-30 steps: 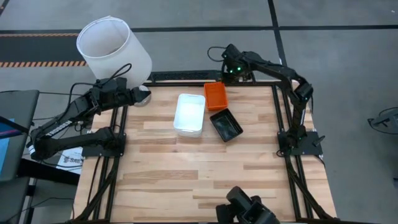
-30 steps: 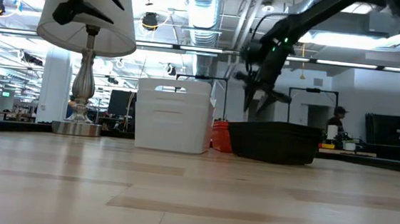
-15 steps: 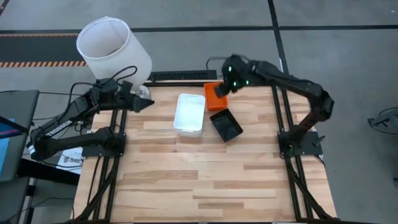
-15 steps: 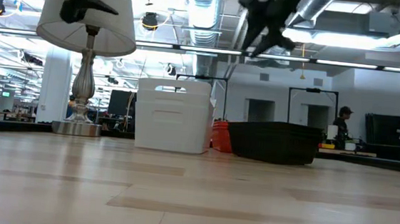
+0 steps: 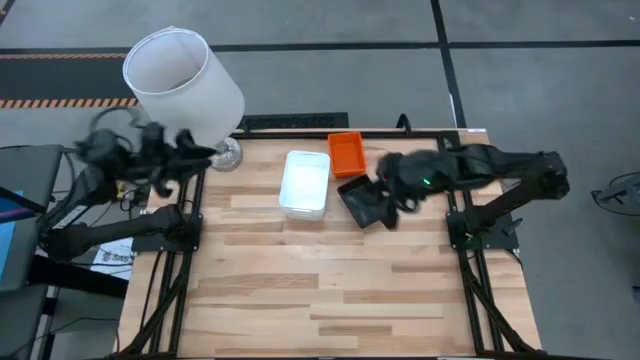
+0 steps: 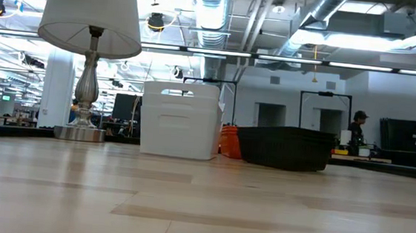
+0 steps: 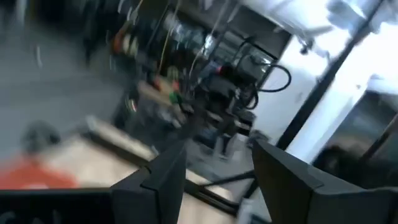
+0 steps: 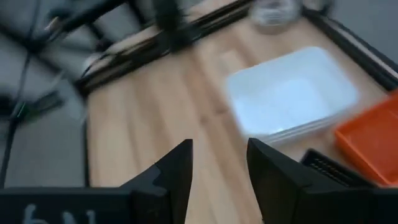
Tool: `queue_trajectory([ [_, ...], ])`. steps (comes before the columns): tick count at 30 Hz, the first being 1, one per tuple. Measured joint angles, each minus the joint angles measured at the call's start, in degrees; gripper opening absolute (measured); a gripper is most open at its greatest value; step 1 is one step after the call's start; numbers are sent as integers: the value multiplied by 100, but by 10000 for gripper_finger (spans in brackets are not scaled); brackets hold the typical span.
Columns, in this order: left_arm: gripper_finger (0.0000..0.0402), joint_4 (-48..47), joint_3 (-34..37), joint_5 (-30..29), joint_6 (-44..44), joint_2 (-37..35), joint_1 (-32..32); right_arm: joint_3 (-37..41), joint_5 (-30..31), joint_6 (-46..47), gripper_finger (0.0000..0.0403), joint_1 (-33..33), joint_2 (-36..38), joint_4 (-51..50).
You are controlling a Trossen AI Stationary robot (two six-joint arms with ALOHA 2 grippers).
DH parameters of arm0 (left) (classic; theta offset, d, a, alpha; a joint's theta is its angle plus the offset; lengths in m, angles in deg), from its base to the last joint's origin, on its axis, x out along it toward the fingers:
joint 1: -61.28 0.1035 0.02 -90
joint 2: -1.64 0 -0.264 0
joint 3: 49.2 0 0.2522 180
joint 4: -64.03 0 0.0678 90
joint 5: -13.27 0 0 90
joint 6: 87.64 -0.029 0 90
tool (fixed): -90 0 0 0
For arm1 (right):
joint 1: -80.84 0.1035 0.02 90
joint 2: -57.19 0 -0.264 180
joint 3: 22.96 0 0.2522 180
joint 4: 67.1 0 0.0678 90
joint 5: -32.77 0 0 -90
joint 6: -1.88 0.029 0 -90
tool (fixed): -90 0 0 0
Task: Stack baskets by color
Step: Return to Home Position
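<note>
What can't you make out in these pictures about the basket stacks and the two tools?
Orange stack, low view: mostly hidden behind the white stack and black stack; layer count unreadable.
Black stack, high view: partly covered by the right tool.
Left tool, high view: blurred, outline unclear.
Both tools, low view: outside the frame.
</note>
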Motion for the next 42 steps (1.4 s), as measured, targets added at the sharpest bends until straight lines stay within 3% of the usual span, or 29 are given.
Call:
queue_trajectory([
  [3,171,-33,-80,-109,-939,-293,-8,0,103,2,172,473,244,-145],
  [7,171,-10,-96,59,-973,-644,-8,0,1585,-1025,172,1042,561,263],
  [12,171,-231,146,741,-1610,-1143,-10,446,1812,-1261,177,1245,1558,241],
  [16,171,-206,844,700,-1201,-1524,-10,1819,1859,-1268,178,1364,2792,1188],
  [23,171,1494,2566,710,-394,-2080,-10,5105,1823,-1233,177,1478,5031,3929],
  [29,171,2447,3822,843,-33,-2432,-10,7338,1801,-1153,180,1464,6377,5802],
  [37,171,2574,4666,683,-123,-2851,-304,9010,1803,-833,181,1470,7699,6783],
  [42,171,2559,4946,552,-234,-3020,-754,9296,1939,-1185,183,1436,7743,7256],
])
